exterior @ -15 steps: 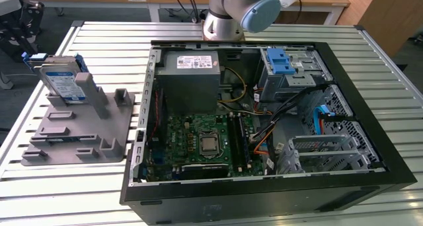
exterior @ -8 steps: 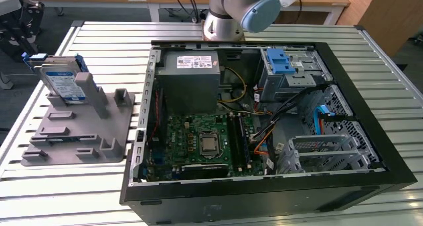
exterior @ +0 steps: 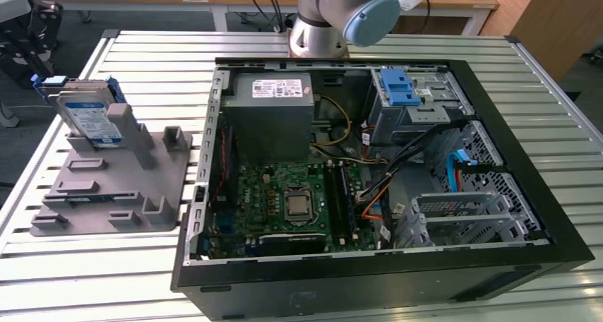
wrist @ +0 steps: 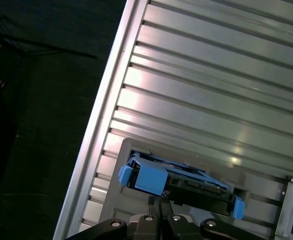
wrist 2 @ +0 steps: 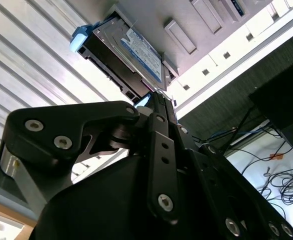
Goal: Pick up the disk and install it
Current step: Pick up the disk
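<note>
My gripper [wrist: 159, 201] has its two fingers pressed together with nothing between them. In the first wrist view the tips sit just beside the blue end of the disk [wrist: 186, 182], and I cannot tell whether they touch it. In the second wrist view the closed gripper [wrist 2: 154, 96] points at the disk [wrist 2: 136, 52] from its labelled side. My own black linkage hides the near end of the drive there.

The disk [exterior: 90, 117] stands on edge in the grey holder [exterior: 113, 195], leaning slightly, at the exterior view's left. That view shows its white-and-blue label and blue carrier frame. The first wrist view gives only its connector edge and the blue corners.

The holder lies on the slatted aluminium table [exterior: 141, 54], close beside the open computer case [exterior: 556, 216] at the exterior view's right. Inside the case, seen in the exterior view, are the grey power supply [exterior: 273, 103], the green motherboard [exterior: 282, 202] and a drive cage with a blue latch [exterior: 405, 89]. At that view's left edge, dark gear is cut off by the frame and I cannot make it out. The arm's blue-capped joint [exterior: 372, 15] shows at the far side.
</note>
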Available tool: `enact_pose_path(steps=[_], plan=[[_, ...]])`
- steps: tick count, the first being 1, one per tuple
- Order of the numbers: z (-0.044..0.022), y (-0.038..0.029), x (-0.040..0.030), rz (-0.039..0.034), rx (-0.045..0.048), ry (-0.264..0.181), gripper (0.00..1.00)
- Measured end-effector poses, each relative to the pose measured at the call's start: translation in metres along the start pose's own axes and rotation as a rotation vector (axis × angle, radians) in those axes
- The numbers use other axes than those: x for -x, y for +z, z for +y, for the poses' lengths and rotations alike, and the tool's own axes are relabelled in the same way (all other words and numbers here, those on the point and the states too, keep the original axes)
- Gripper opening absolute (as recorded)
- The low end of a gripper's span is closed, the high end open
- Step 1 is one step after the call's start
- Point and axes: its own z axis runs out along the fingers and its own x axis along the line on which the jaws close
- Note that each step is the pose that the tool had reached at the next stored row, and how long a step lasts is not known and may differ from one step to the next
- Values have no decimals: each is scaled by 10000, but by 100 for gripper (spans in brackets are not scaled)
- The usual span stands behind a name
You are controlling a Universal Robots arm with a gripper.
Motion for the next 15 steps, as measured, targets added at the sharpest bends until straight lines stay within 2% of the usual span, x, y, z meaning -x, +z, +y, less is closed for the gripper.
enact_pose_path(steps=[15], plan=[[0,0,0,34,19,-781,15]])
